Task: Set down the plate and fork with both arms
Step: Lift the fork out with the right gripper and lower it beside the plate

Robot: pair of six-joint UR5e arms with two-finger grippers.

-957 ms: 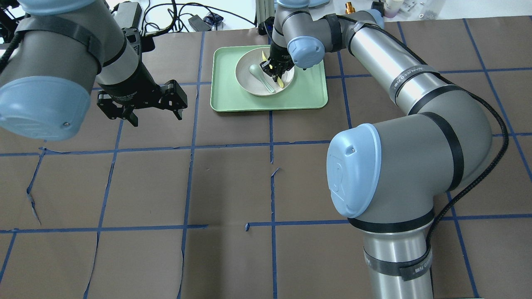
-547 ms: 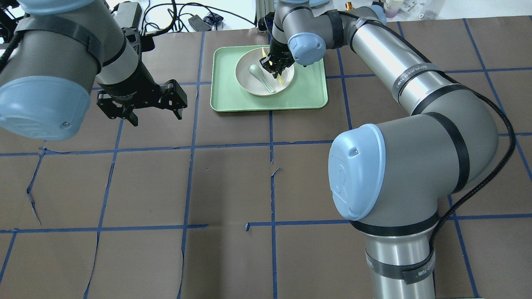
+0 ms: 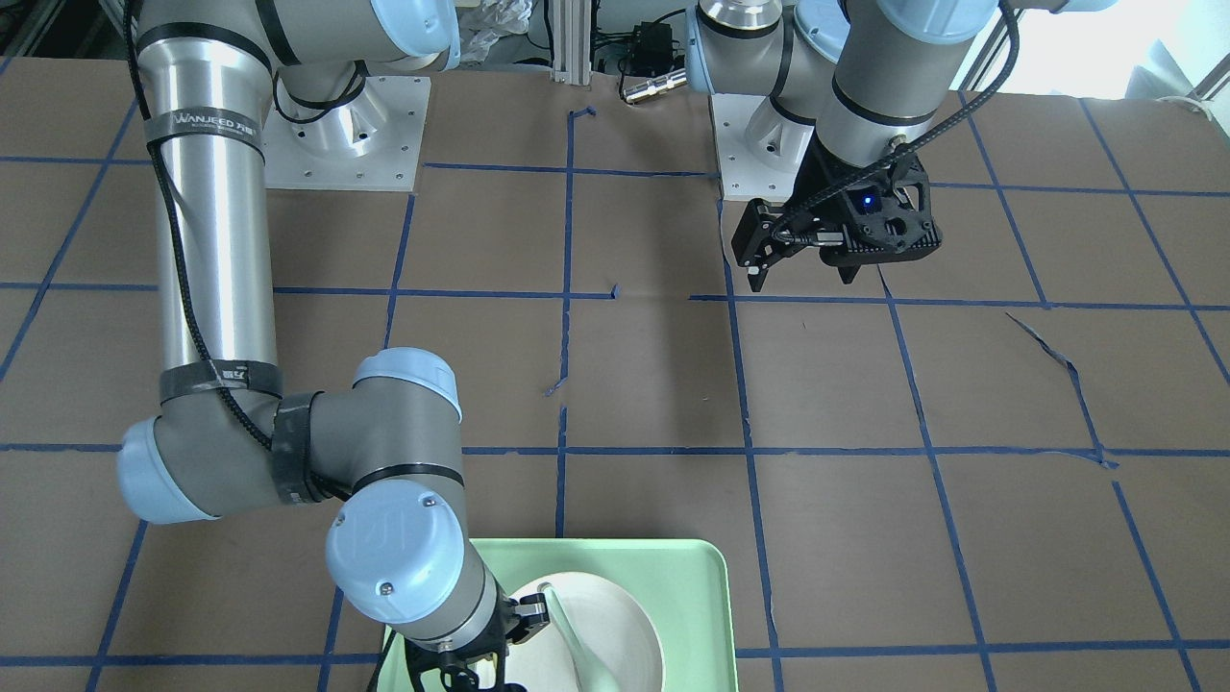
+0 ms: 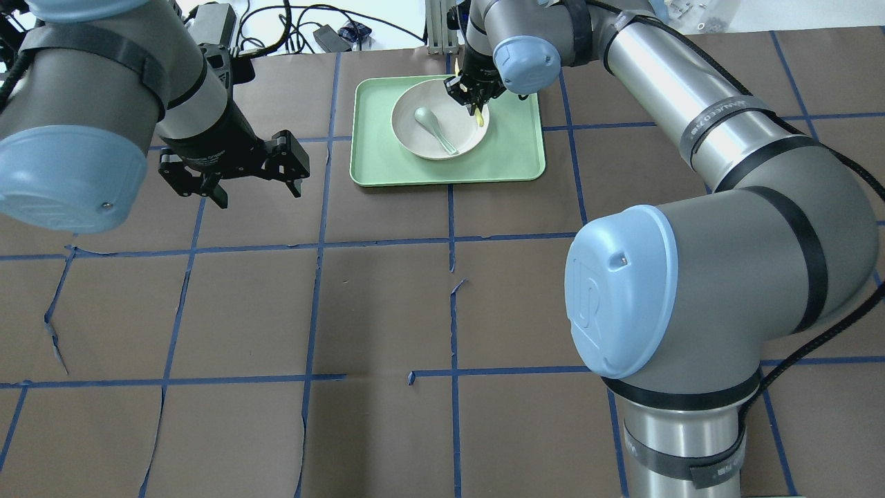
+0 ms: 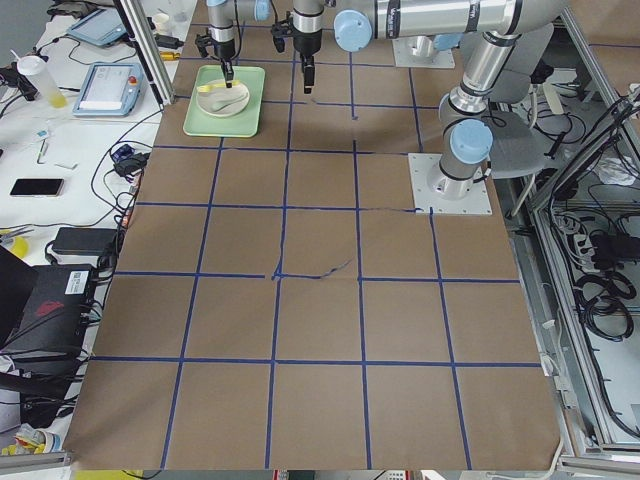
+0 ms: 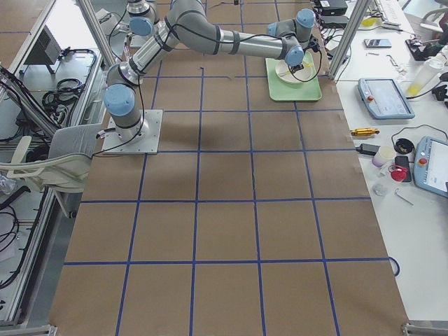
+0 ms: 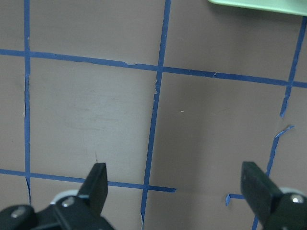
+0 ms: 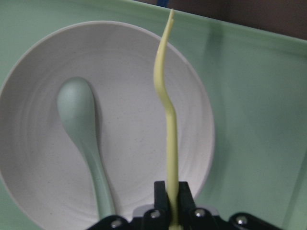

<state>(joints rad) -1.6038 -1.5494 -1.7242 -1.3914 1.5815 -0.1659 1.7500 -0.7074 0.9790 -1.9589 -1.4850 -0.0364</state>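
The off-white plate (image 4: pixel 423 142) sits in the mint-green tray (image 4: pixel 515 149) at the far middle of the table. My right gripper (image 4: pixel 474 97) is shut on the handle of the pale-yellow fork (image 4: pixel 479 119) and holds it clear above the plate's right side. In the right wrist view the fork (image 8: pixel 168 120) runs out in a bend from the gripper (image 8: pixel 171 199) over the plate (image 8: pixel 134 143). My left gripper (image 4: pixel 257 190) is open and empty, hovering over the paper left of the tray. In the left wrist view its fingers (image 7: pixel 98 182) stand wide apart.
A pale grey-green spoon (image 4: pixel 433 128) lies in the plate, also in the right wrist view (image 8: pixel 81 124). The tray's near edge (image 7: pixel 259 4) shows at the top of the left wrist view. Brown paper with blue tape lines covers the table. Cables lie beyond the far edge.
My right gripper has risen and drawn toward the plate's far right rim, lifting the fork off the plate. The left gripper has barely moved.
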